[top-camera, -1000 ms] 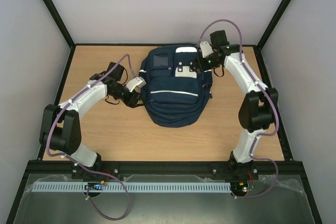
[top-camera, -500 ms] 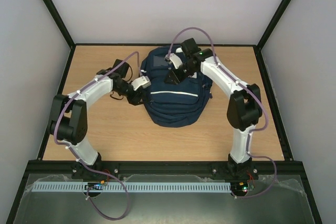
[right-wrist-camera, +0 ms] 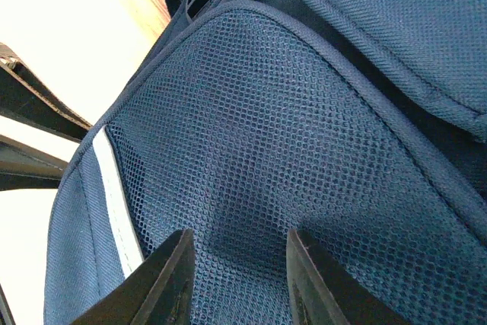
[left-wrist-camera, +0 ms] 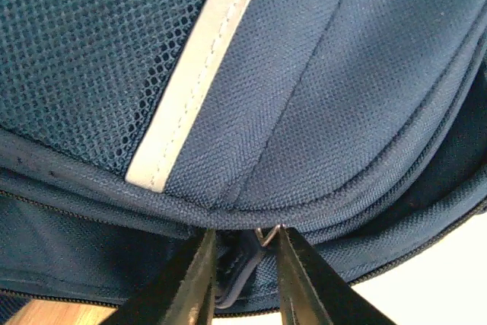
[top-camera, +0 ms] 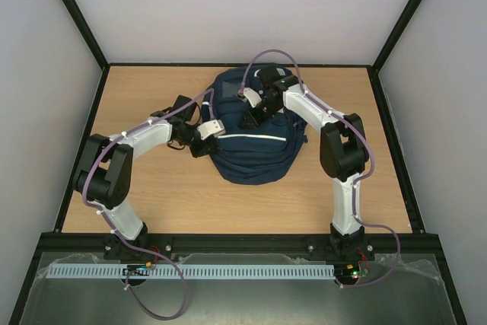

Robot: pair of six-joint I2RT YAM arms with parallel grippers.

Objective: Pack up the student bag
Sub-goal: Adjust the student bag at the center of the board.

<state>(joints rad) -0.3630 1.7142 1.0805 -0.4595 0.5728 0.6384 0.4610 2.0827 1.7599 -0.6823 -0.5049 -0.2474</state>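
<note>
Table (top-camera: pixel 167 203) of light wood is carrying a large navy blue fabric backpack (top-camera: pixel 255 154), lying flat toward the far middle. The left pincer (top-camera: pixel 211 129) is reaching in at the bag's left edge. Its fingers (left-wrist-camera: pixel 194 283) are standing narrowly parted at a zip seam, a small blue zip pull (left-wrist-camera: pixel 234 285) sitting between them; whether they are clamping it cannot be told. The right pincer (top-camera: pixel 249 119) is poised over the bag's upper part, released, jaws spread above a dark mesh panel (right-wrist-camera: pixel 289 150) beside a white stripe (right-wrist-camera: pixel 118 195).

The wooden table (top-camera: pixel 190 203) carries the student bag (top-camera: pixel 255 159) (lying flat).
</note>
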